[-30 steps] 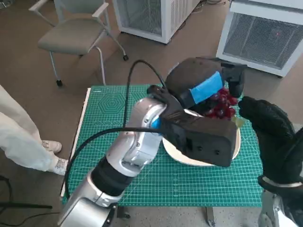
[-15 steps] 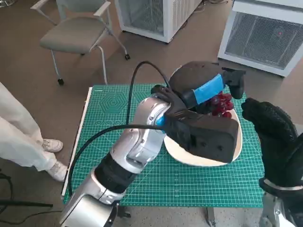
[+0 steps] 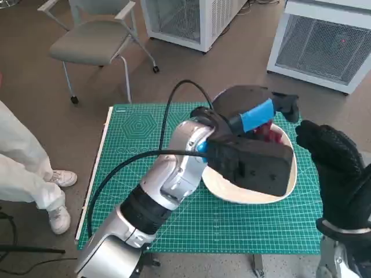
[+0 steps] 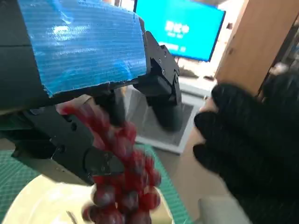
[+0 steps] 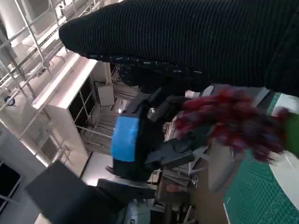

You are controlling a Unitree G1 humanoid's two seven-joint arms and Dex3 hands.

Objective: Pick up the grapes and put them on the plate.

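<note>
A bunch of red grapes is dropping from my opening left hand, just above the far side of the white plate. In the left wrist view the grapes fall, blurred, from the black fingers over the plate. My gloved right hand hovers beside the plate's right edge, close to the grapes and holding nothing. The right wrist view shows the grapes blurred under the glove, with the blue-taped left hand behind them. My left forearm hides much of the plate in the head view.
The plate lies on a green cutting mat covering the small table. A grey chair and white cabinets stand beyond it. A person's white-clad leg and shoe are at the left.
My left hand has sunk closer to the plate and is letting the grapes go, so less of the bunch shows. The right hand has barely moved.
</note>
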